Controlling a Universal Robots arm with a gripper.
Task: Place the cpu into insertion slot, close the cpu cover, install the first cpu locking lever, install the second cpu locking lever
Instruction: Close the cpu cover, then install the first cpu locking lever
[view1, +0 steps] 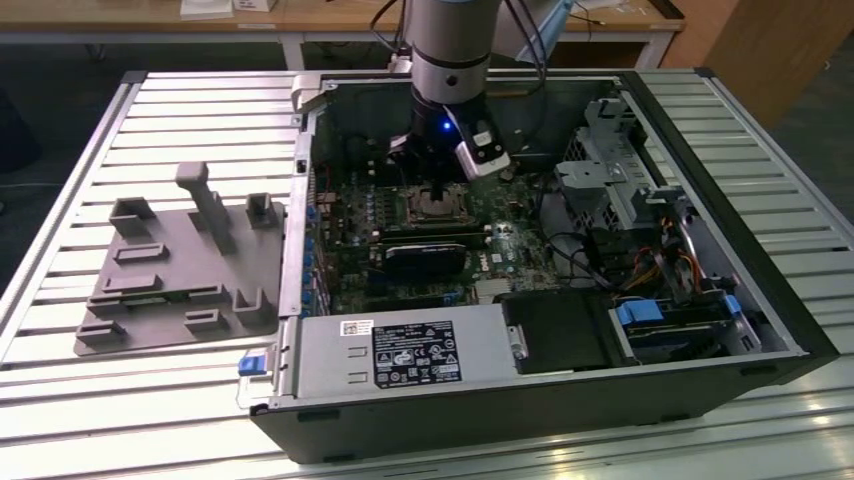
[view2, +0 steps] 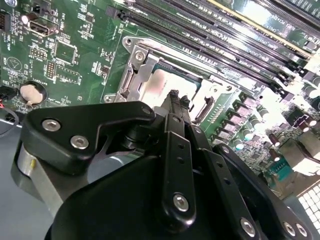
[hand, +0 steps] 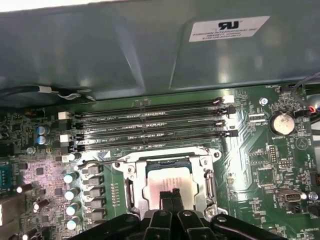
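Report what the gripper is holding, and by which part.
Nothing that shows. The gripper is shut, its fingertips together with nothing between them, right over the cpu. Whether it touches the chip cannot be told.

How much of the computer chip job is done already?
Done: the cpu lies in the insertion slot, and the cpu cover looks lowered around it. In hand: the shut end effector sits just over the cpu, holding nothing. Left: the locking levers; I cannot tell whether either is latched.
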